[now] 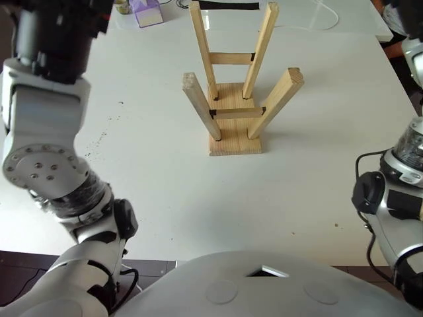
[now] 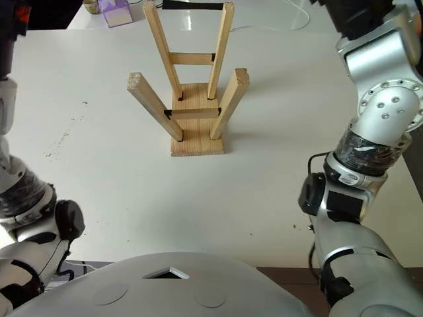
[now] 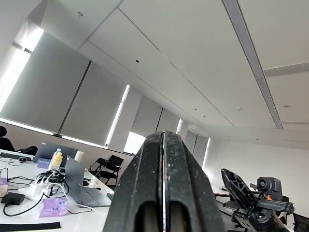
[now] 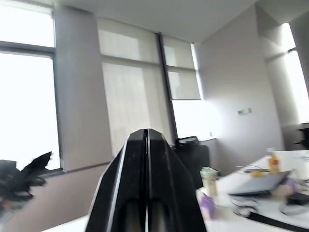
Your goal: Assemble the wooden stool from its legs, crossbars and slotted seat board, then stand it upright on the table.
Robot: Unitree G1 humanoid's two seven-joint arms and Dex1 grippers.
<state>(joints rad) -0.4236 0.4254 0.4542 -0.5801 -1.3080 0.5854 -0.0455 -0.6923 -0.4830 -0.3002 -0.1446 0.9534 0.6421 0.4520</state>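
Stool (image 1: 234, 92) stands inverted: slotted seat board (image 1: 236, 142) flat on table (image 1: 145, 185), four legs (image 1: 201, 105) sticking up, both crossbars (image 1: 231, 58) seated btw leg pairs. Assembly looks done, judging by the joints. What's left is flipping it onto its feet.

The stool is well below & well apart from both claws, roughly btw the two arms, w/ nothing touching it. Left gripper (image 3: 163, 137) is raised, fingers pressed together, holding nothing, aimed at the ceiling. Right gripper (image 4: 147, 135) likewise: fingers closed tight, empty, pointed up toward the window wall. The flip prob. needs both claws brought down to the legs.

Table is white, w/ a few dark specks on the left arm's side of the stool. A purple box (image 1: 147, 12) & a black strip (image 1: 228, 5) lie at the far edge. Room is an office: blinds over big windows, laptop (image 3: 79, 181) on another desk, chairs.
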